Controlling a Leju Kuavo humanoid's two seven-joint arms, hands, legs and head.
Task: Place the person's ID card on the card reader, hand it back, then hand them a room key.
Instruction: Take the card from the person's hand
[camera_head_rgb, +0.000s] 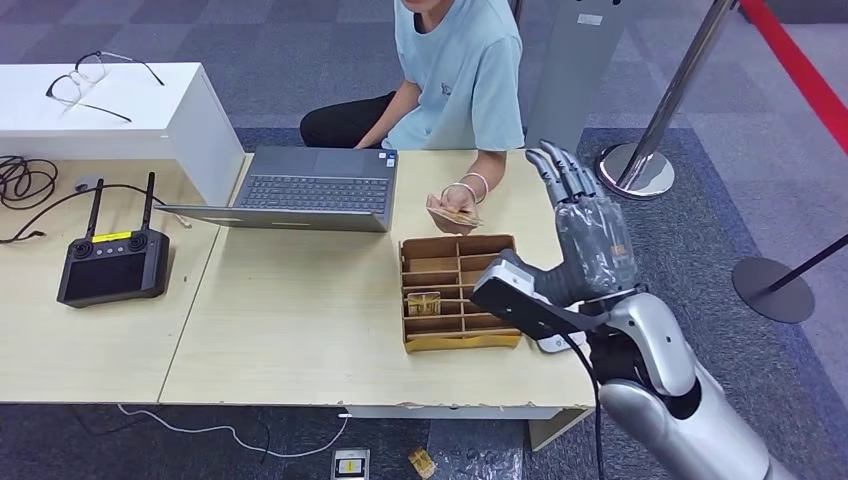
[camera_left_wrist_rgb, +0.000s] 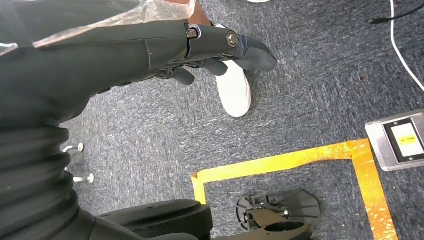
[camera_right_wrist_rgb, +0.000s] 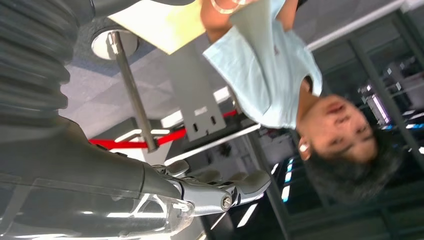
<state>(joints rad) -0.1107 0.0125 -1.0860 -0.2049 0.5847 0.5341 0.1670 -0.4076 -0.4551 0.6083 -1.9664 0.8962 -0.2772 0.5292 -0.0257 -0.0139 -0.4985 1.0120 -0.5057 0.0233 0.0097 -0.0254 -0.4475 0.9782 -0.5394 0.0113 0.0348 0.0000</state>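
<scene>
The person (camera_head_rgb: 460, 75) in a light blue shirt sits across the table and holds a card (camera_head_rgb: 458, 213) in one hand just beyond the cardboard divider box (camera_head_rgb: 458, 258). A small card (camera_head_rgb: 423, 303) lies in one of the box's compartments. My right hand (camera_head_rgb: 585, 225) is raised beside the box's right end, fingers straight and apart, holding nothing. A white device (camera_head_rgb: 556, 343) peeks out from under its wrist. In the right wrist view the thumb (camera_right_wrist_rgb: 242, 186) points toward the person (camera_right_wrist_rgb: 270, 75). My left hand (camera_left_wrist_rgb: 220, 47) hangs over the carpet, holding nothing.
An open laptop (camera_head_rgb: 318, 190) stands left of the person's hand. A black controller (camera_head_rgb: 112, 265) and cables (camera_head_rgb: 25, 180) lie at the left. Glasses (camera_head_rgb: 90, 82) rest on a white box. Stanchion bases (camera_head_rgb: 635, 170) stand right of the table. A small silver device (camera_left_wrist_rgb: 400, 140) lies on the floor.
</scene>
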